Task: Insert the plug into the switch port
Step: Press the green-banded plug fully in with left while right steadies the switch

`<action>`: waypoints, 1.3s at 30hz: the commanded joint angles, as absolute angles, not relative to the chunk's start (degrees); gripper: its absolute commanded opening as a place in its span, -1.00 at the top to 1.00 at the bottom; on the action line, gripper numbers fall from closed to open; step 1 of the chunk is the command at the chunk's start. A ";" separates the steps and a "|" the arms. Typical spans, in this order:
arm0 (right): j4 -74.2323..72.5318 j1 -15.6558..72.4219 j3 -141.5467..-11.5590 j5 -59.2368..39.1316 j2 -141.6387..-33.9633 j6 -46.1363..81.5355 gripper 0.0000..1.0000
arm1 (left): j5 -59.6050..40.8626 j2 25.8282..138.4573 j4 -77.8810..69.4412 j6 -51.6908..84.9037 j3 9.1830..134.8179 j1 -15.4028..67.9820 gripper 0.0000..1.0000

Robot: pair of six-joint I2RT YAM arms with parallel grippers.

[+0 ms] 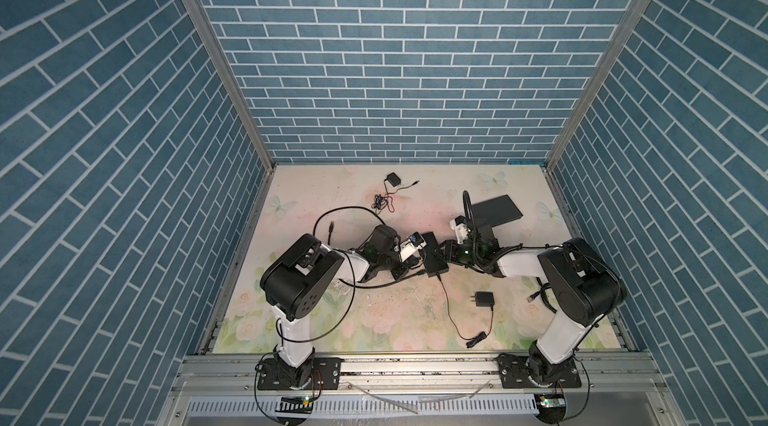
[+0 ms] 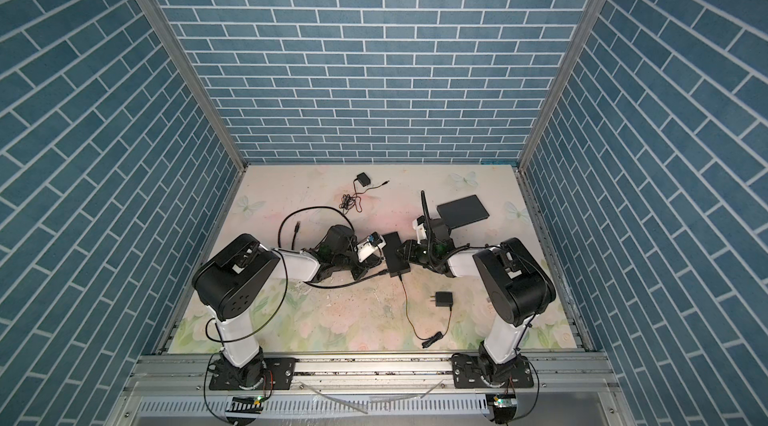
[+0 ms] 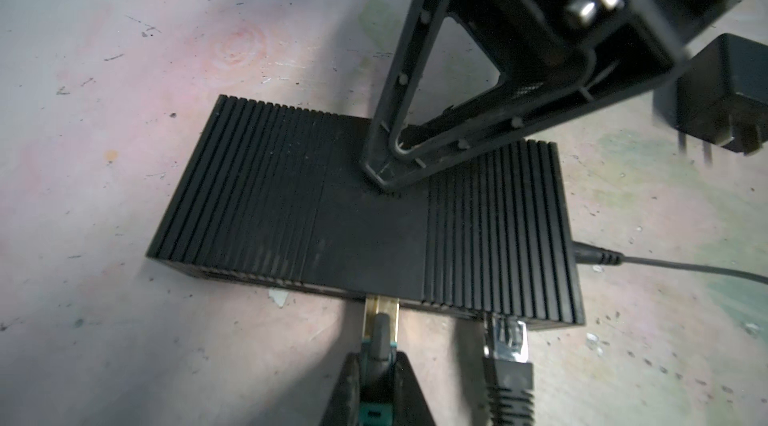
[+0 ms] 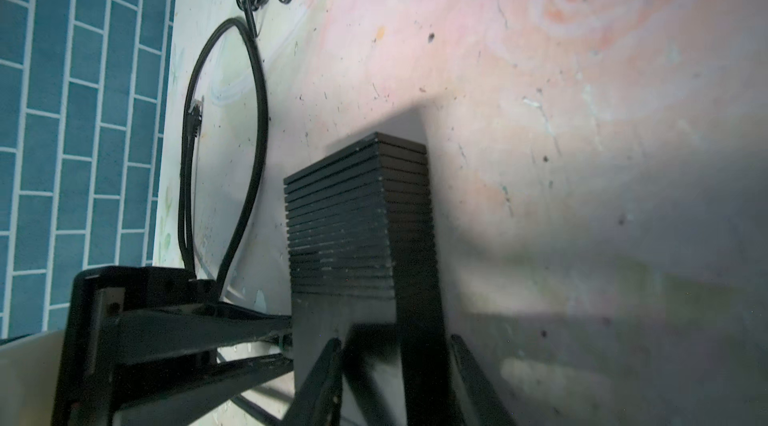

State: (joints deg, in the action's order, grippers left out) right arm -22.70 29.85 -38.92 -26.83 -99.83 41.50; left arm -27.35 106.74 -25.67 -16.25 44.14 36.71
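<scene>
Switch (image 1: 434, 255) lies near the middle of the counter (image 1: 374, 320) in both top views. Its long side runs roughly from 12 to 6 o'clock and its ports face 9 o'clock. From that side we hold the plug (image 3: 381, 311) in our left gripper (image 3: 379, 359), jaws pinched tight on its rear. Its gold nose meets the port face about midway along, though we cannot tell how deep it sits. Just beside it, toward the 6 o'clock end, a black network cable (image 3: 507, 361) sits in another port, and a power cord (image 3: 598, 257) enters that end. Our right gripper (image 4: 395, 345) reaches in from 3 o'clock, jaws spread astride the switch's far top edge. One fingertip (image 3: 382, 178) rests on the smooth middle band of the lid; whether the jaws squeeze the switch we cannot tell. A black wall adapter (image 1: 484, 300) lies at 5 o'clock from the switch, well apart.
</scene>
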 commanded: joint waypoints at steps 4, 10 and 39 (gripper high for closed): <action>-18.94 42.59 -34.20 -46.40 -104.02 49.83 0.33 | -29.09 110.16 -37.65 -14.41 48.62 39.20 0.92; -20.86 44.81 -33.86 -46.42 -104.15 51.63 0.36 | -30.15 111.90 -38.14 -14.07 49.99 39.20 0.92; -24.42 46.89 -30.89 -42.11 -102.24 56.18 0.40 | -30.54 113.16 -38.21 -12.53 50.97 37.99 0.80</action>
